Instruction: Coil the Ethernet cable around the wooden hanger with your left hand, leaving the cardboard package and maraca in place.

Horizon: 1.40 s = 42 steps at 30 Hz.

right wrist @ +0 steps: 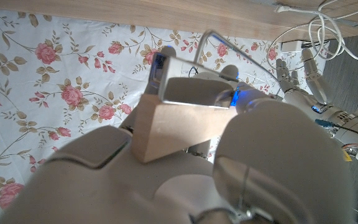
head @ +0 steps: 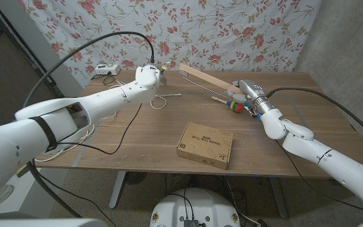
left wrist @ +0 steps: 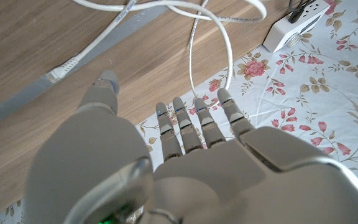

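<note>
Nearest to the robot, the cardboard box (head: 205,145) lies flat on the table (head: 137,135), well apart from both hands, so it can stay where it is. Further back, the right hand (head: 247,91) grasps one end of the wooden hanger (head: 203,77) and holds it lifted over the table, probably to leave free space around it for winding. The maraca (head: 232,104) lies just below that hand. The left hand (head: 149,74) is raised near the other end of the hanger; it is partly open and not closed on anything. The white cable (head: 162,99) loops up from the table to its fingers.
</note>
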Each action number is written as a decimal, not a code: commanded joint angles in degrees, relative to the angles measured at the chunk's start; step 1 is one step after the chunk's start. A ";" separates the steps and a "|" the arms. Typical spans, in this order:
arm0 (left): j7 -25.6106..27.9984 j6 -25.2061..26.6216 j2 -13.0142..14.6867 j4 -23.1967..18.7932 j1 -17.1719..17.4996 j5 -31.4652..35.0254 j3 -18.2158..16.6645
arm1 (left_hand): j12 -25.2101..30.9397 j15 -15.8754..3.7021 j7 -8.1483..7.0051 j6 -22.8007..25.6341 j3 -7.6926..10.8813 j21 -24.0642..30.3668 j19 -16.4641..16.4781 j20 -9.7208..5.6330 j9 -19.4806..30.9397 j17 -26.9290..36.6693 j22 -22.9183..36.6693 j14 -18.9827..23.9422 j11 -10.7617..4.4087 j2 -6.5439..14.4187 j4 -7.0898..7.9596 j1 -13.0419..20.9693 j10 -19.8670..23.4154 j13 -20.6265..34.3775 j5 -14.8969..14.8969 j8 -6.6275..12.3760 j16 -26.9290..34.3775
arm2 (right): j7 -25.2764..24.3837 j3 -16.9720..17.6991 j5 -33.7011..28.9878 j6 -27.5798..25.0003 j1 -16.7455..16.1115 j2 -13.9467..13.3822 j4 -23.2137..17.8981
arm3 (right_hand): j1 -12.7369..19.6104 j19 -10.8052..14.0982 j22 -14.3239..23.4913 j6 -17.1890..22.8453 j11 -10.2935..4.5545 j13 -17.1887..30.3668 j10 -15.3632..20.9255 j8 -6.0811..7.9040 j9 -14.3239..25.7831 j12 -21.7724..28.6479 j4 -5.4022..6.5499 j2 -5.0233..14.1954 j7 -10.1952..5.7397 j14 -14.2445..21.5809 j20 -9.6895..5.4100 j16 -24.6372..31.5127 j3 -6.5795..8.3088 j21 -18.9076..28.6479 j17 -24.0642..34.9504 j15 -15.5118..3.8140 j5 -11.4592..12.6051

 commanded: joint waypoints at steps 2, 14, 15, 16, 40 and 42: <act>-4.33 -4.77 -3.62 4.32 -0.74 3.92 1.21 | 0.00 -0.65 -0.35 -0.89 -0.25 -0.30 -0.17 -0.27 0.11 0.15 0.06 -0.05 -1.06 0.03 -0.06 1.56 0.14 0.16 1.10 -0.60 -0.17 | -0.49 0.42 0.11 0.69 -0.72 -0.55 0.10 | -12.29 -0.28 -0.12 2.69 -0.02 1.77 -0.22 0.44 -0.09 12.43 0.35 12.32 2.74 -0.43 0.06 0.67 1.09 0.66 0.06 -4.11 -0.29; -1.05 -8.99 -4.74 5.55 1.97 3.37 -1.22 | 0.10 -1.31 -0.21 -0.40 -0.59 -0.29 0.23 -0.42 0.15 0.12 0.04 0.58 -0.98 0.21 0.27 1.79 0.82 0.08 1.74 -0.47 0.03 | -0.30 0.69 0.07 1.11 -0.90 -0.95 -0.10 | -12.54 -0.56 -0.83 2.61 0.03 1.77 -0.11 1.05 -0.44 12.47 0.19 12.29 2.93 -0.67 0.00 1.24 1.59 1.74 0.04 -4.14 -0.51; -1.06 -9.33 -4.99 5.99 2.02 3.31 -1.21 | 0.10 -1.35 -0.26 -0.32 -0.60 -0.28 0.27 -0.45 0.15 0.13 0.03 0.63 -1.03 0.27 0.31 1.80 0.84 0.07 1.79 -0.45 0.05 | -0.26 0.73 0.09 1.09 -0.91 -0.97 -0.13 | -12.57 -0.62 -0.91 2.46 0.01 1.77 -0.15 1.23 -0.22 12.46 0.18 12.29 2.90 -0.65 0.04 1.29 1.65 1.86 0.03 -4.16 -0.54; -0.87 -9.61 -5.23 6.39 2.12 3.29 -1.22 | 0.16 -1.46 -0.33 -0.06 -0.60 -0.28 0.33 -0.44 0.16 0.13 0.03 0.67 -1.11 0.43 0.39 1.87 1.07 0.06 1.89 -0.36 0.07 | -0.31 0.74 0.02 1.22 -0.89 -1.01 -0.09 | -12.59 -0.63 -0.98 2.54 0.02 1.77 0.00 1.25 -0.37 12.50 0.17 12.28 2.89 -0.66 0.04 1.33 1.69 1.97 0.03 -4.15 -0.56; 6.02 -16.84 -10.84 17.92 2.31 1.53 -0.03 | 0.85 -3.07 -0.53 2.71 -0.02 -0.12 1.62 -0.91 0.22 0.19 0.01 2.73 -2.05 4.20 1.53 3.48 3.78 0.15 3.16 0.29 0.76 | 0.17 0.42 0.42 1.79 -0.02 -0.26 1.44 | -13.20 -1.38 -2.71 2.20 0.27 1.77 -0.02 2.54 -1.10 12.49 -0.06 12.17 2.90 -0.88 -0.13 1.78 2.51 4.31 0.02 -4.12 -1.05; 6.04 -18.04 -10.97 18.80 2.14 0.78 -0.10 | 1.11 -3.23 -0.61 3.44 -0.11 -0.05 1.95 -1.02 0.22 0.10 0.00 3.38 -2.30 4.29 1.53 3.67 4.57 0.18 3.19 0.49 0.92 | 0.35 0.30 0.51 2.13 0.18 -0.27 1.73 | -13.28 -1.52 -2.95 2.20 0.17 1.77 -0.01 2.57 -1.44 12.49 -0.08 12.16 2.98 -0.90 -0.17 1.80 2.61 4.59 0.01 -4.12 -1.11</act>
